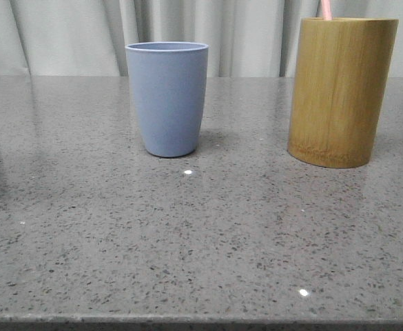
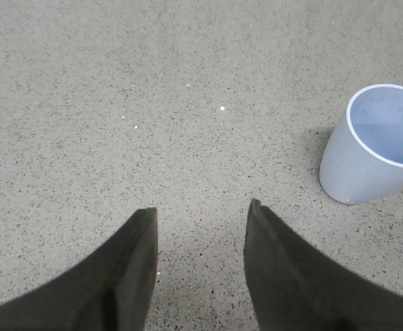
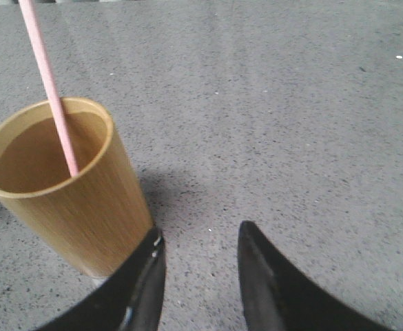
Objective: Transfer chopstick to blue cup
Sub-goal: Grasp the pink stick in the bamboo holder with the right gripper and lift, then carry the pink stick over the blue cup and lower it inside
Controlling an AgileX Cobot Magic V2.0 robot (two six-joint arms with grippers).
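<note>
Nothing moved yet, by the look of it. In the front view, left of centre, the blue cup (image 1: 167,98) stands upright and, in the left wrist view, looks empty inside. The left gripper (image 2: 201,215) hangs over bare table (image 1: 201,241), jaws apart, holding nothing. Far right, the chopstick (image 3: 48,83) sits in the bamboo holder (image 1: 340,89), leaning on its rim. The right gripper (image 3: 200,234) hovers beside the holder, open and empty. Grasp, lift and drop all remain.
</note>
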